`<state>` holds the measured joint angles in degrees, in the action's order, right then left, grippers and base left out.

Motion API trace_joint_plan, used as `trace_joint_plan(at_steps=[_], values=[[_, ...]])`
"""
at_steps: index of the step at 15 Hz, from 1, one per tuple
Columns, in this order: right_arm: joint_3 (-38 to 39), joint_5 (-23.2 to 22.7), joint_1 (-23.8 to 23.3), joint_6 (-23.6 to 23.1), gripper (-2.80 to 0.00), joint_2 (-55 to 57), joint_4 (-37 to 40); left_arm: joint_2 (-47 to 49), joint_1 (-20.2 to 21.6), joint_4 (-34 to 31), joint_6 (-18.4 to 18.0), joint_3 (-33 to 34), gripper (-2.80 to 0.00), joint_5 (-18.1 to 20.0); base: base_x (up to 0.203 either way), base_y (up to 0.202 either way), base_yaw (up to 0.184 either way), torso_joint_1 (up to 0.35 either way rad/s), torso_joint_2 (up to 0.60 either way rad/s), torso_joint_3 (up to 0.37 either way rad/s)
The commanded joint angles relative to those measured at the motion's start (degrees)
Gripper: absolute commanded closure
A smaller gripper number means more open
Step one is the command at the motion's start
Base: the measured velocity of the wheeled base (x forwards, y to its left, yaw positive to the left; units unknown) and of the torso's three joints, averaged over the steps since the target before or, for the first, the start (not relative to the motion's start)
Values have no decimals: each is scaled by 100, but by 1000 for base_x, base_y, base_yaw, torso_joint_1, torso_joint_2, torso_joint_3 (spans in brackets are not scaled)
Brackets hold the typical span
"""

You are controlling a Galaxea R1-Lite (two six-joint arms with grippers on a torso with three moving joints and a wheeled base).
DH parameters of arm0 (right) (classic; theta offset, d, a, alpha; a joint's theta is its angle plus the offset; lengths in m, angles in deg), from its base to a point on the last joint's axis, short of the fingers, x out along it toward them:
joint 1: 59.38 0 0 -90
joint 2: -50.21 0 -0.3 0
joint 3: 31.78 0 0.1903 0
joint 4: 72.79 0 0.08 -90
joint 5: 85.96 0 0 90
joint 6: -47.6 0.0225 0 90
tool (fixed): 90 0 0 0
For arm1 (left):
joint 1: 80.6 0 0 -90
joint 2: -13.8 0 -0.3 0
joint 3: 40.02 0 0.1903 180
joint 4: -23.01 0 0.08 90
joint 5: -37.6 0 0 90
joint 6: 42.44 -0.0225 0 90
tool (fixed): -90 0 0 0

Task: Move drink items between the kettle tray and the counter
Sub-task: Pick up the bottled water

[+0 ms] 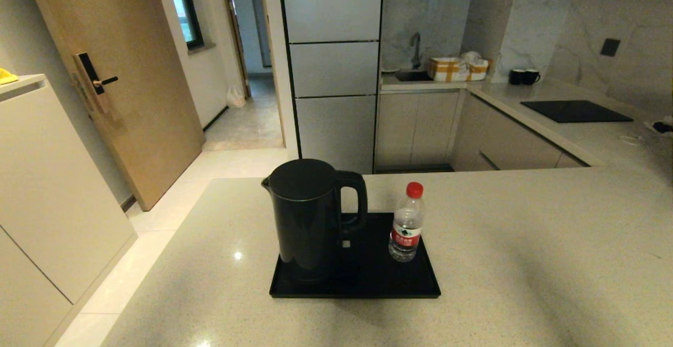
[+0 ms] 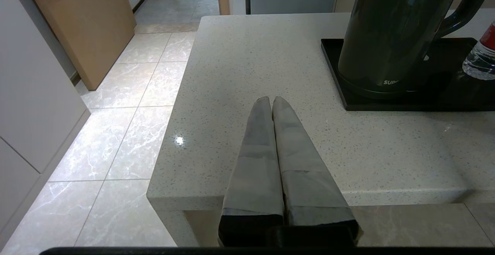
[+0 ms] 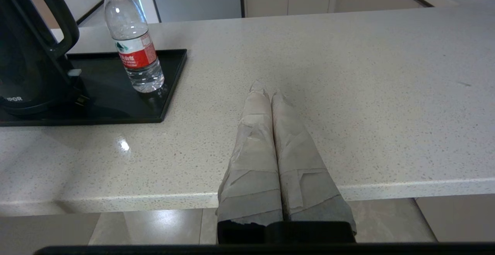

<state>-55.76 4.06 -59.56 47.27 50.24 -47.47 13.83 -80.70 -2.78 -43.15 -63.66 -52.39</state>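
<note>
While the kettle (image 1: 307,218) and water bottle (image 1: 407,223) stood upright on the kettle tray (image 1: 420,278), left gripper (image 2: 271,99) and right gripper (image 3: 266,92) hung over the counter (image 1: 526,242) either side of that tray, jaws pressed together, holding nothing.

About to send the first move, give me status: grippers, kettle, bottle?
Left gripper and right gripper shut, empty, at near counter edge. Kettle and bottle upright on tray. Nothing in the way.
</note>
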Motion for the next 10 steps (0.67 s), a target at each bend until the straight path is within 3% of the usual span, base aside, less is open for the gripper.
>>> trace_joint_plan(at_steps=[1, 10], values=[[-8, -2, 1, 7, 0, 15, -2, -2, 1, -4, 0, 0, 0, 0, 0, 0, 0, 0, 0, 0], [-17, -2, 1, 6, 0, 13, 47, -2, 1, -4, 0, -8, 0, 0, 0, 0, 0, 0, 0, 0]])
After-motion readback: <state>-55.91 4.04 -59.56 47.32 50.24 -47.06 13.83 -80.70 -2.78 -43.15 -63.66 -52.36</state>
